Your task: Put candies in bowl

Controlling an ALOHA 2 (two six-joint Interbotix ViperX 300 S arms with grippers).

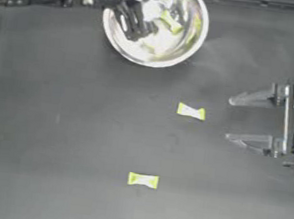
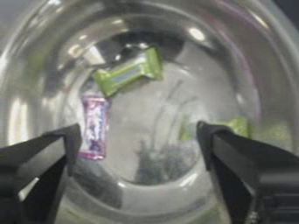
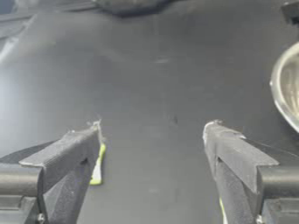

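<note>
Candies: two yellow-green [image 1: 191, 111] [image 1: 143, 180] mid-table, green [image 2: 127, 72] and pink [image 2: 94, 127] in bowl [image 1: 184, 45], fifth unclear | left gripper [image 2: 137, 144] wide over bowl | right gripper [image 3: 152, 146] wide, right edge.

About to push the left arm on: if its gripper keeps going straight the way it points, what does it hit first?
The bowl floor. The left gripper is open and aimed down into it, with bare metal between its fingers; the pink candy lies just beside one. Depth is hard to judge.
</note>
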